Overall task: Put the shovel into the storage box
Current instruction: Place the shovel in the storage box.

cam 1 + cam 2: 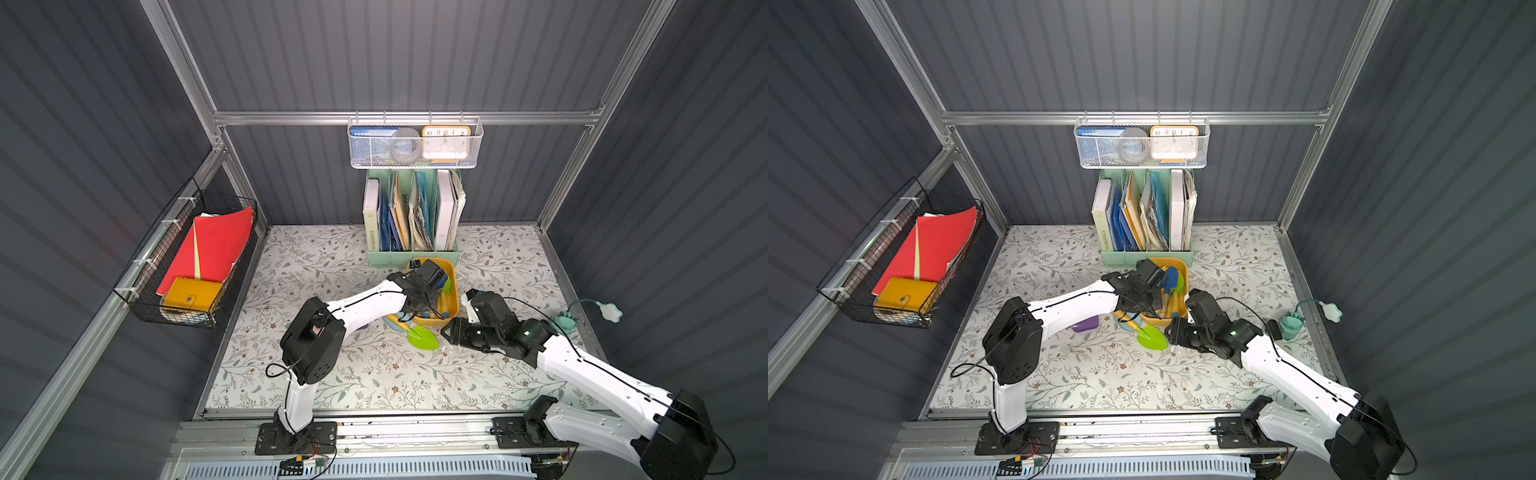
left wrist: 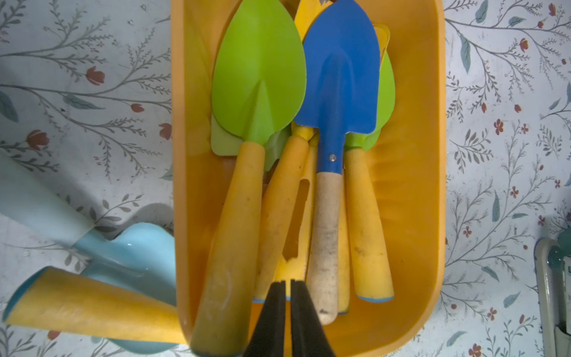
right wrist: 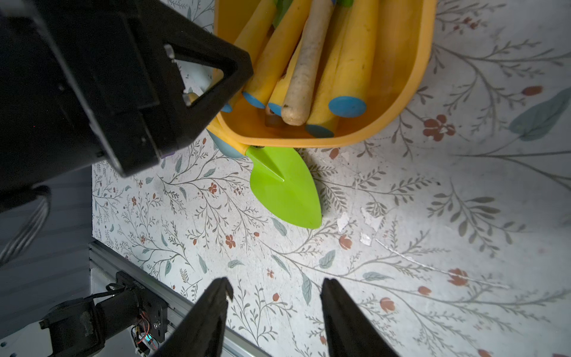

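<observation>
Dark grey ribbed walls on an aluminium frame enclose a tabletop covered in a pale leaf-and-flower print. On the left wall, a black wire basket holds red folders and a yellow wallet.

At centre, a white mesh basket hangs from the back rail above a mint-green file rack standing on the table. Just in front of the rack sits the storage box, holding several yellow-handled shovels with green and blue blades. The left gripper hangs over the box's near end with its jaws pressed together on nothing.

The shovel, green-bladed, lies outside on the cloth, its neck tucked against the box's near end. Just to its right, the right gripper hovers low, its jaws partly spread and empty, above a scuffed patch of print. A teal cup stands by the right wall.
</observation>
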